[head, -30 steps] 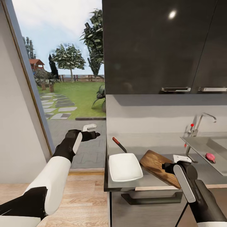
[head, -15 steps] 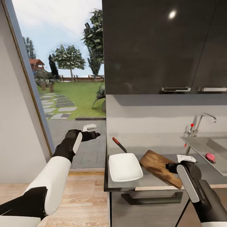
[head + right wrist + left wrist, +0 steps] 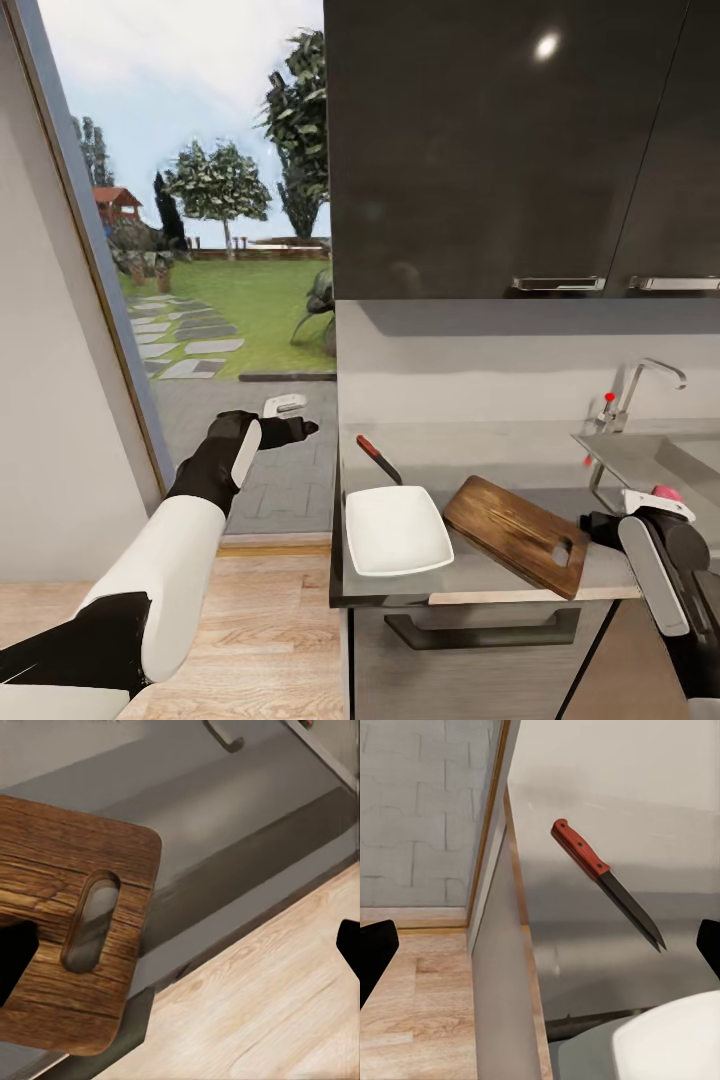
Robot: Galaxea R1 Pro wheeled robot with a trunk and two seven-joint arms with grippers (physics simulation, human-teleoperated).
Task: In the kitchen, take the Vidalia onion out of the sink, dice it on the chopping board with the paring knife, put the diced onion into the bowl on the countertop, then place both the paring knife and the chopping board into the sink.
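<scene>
The Vidalia onion [image 3: 667, 491], a pink-red lump, lies in the grey sink [image 3: 640, 455] at the right, partly behind my right gripper [image 3: 612, 514]. That gripper is open at the counter's front edge, just right of the brown chopping board [image 3: 515, 533], whose slotted end [image 3: 67, 937] overhangs the edge. The right gripper [image 3: 180, 945] holds nothing. The paring knife [image 3: 378, 458] with its red handle [image 3: 607, 881] lies on the countertop [image 3: 480, 450] behind the white bowl [image 3: 396, 528]. My left gripper [image 3: 297, 416] is open beyond the counter's left end, and from its wrist the left gripper [image 3: 540, 949] looks toward the knife.
Dark wall cabinets [image 3: 500, 150] hang above the counter. A chrome tap [image 3: 640, 385] with a red knob stands behind the sink. A glass door [image 3: 200, 250] to a garden is at the left, and wooden floor [image 3: 270, 620] lies in front of the counter.
My right arm has moved right, from over the chopping board's near end toward the sink, uncovering the board's handle slot. The left arm has not moved.
</scene>
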